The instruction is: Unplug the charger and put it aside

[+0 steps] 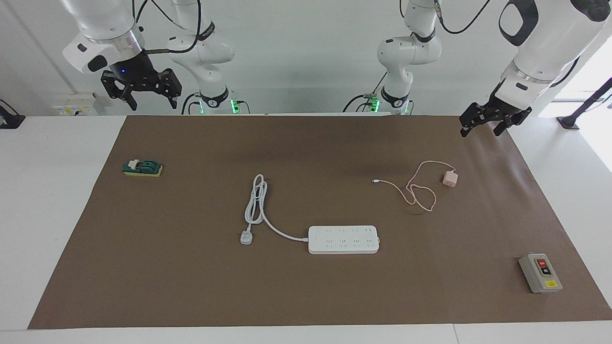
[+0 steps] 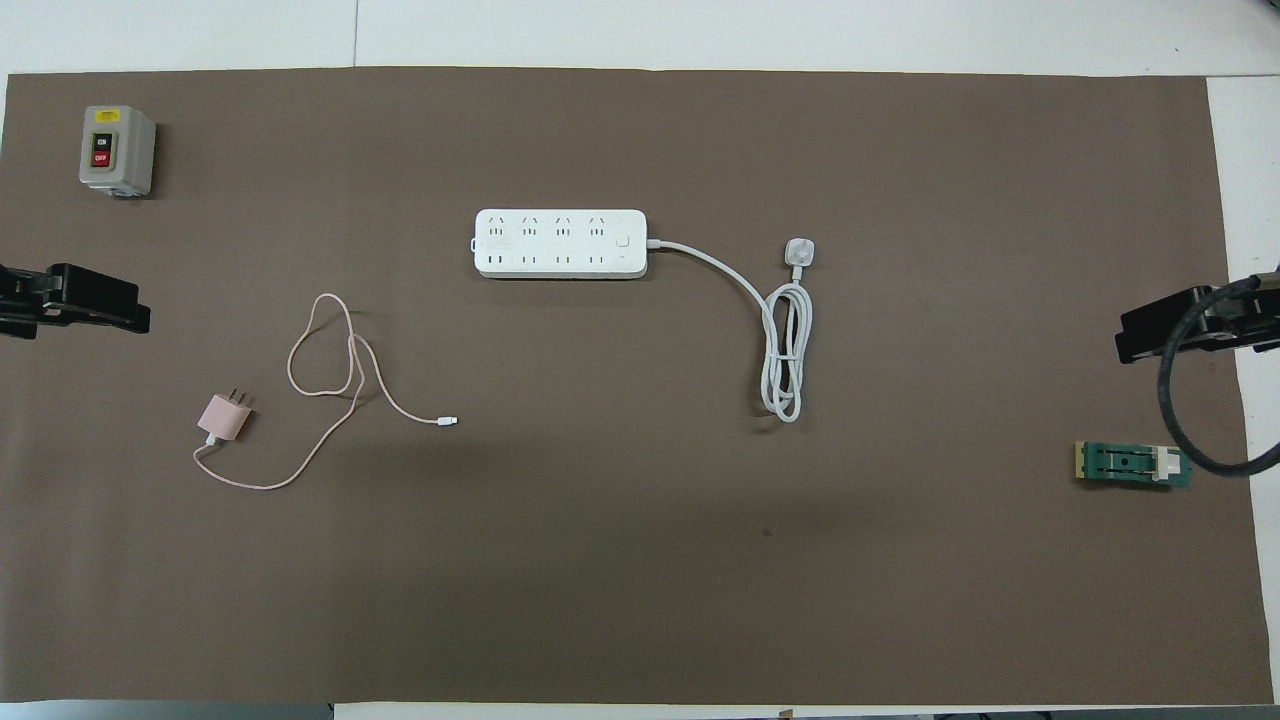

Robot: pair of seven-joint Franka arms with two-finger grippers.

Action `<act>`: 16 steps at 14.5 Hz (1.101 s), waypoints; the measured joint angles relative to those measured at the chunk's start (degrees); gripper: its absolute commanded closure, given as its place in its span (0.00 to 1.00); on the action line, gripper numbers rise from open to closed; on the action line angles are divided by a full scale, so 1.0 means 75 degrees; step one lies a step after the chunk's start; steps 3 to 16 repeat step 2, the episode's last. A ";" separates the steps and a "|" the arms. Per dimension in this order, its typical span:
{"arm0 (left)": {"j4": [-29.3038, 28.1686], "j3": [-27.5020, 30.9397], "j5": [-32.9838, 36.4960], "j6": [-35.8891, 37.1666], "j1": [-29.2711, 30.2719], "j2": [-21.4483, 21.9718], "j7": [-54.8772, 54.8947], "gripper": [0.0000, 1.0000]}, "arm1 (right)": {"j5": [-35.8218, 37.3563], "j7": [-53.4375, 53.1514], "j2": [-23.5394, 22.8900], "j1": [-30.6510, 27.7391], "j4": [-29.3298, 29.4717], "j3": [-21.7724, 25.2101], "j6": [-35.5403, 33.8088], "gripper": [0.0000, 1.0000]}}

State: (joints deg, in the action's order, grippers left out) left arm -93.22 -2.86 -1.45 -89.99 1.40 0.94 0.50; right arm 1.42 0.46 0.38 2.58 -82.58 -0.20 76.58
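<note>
The pale pink charger (image 1: 450,179) lies on the brown mat toward the left arm's end, prongs free and plugged into nothing. It also shows in the overhead view (image 2: 224,417). Its thin pink cable (image 1: 420,192) loops beside it and ends in a small connector (image 1: 376,181). The white power strip (image 1: 343,239) lies farther from the robots, mid-table, with its sockets bare. My left gripper (image 1: 480,133) hangs open and empty above the mat's edge at its own end. My right gripper (image 1: 151,105) hangs open and empty, raised above its own end.
The strip's thick white cord (image 1: 256,205) is coiled beside it and ends in a white three-pin plug (image 1: 246,237). A grey on/off switch box (image 1: 540,272) stands at the left arm's end. A green block (image 1: 142,167) lies at the right arm's end.
</note>
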 measured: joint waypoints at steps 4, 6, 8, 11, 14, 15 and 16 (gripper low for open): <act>0.0000 0.0000 0.0002 0.0001 -0.0005 0.0000 0.0001 0.00 | 0.0000 0.0000 0.0000 0.0000 0.0000 0.0000 0.0000 0.00; 0.0000 0.0000 0.0002 0.0001 -0.0005 0.0000 0.0001 0.00 | 0.0000 0.0000 0.0000 0.0000 0.0000 0.0000 0.0000 0.00; 0.0000 0.0000 0.0002 0.0001 -0.0005 0.0000 0.0001 0.00 | 0.0000 0.0000 0.0000 0.0000 0.0000 0.0000 0.0000 0.00; 0.0000 0.0000 0.0002 0.0001 -0.0005 0.0000 0.0001 0.00 | 0.0000 0.0000 0.0000 0.0000 0.0000 0.0000 0.0000 0.00; 0.0000 0.0000 0.0002 0.0001 -0.0005 0.0000 0.0001 0.00 | 0.0000 0.0000 0.0000 0.0000 0.0000 0.0000 0.0000 0.00; 0.0000 0.0000 0.0002 0.0001 -0.0005 0.0000 0.0001 0.00 | 0.0000 0.0000 0.0000 0.0000 0.0000 0.0000 0.0000 0.00; 0.0000 0.0000 0.0002 0.0001 -0.0005 0.0000 0.0001 0.00 | 0.0000 0.0000 0.0000 0.0000 0.0000 0.0000 0.0000 0.00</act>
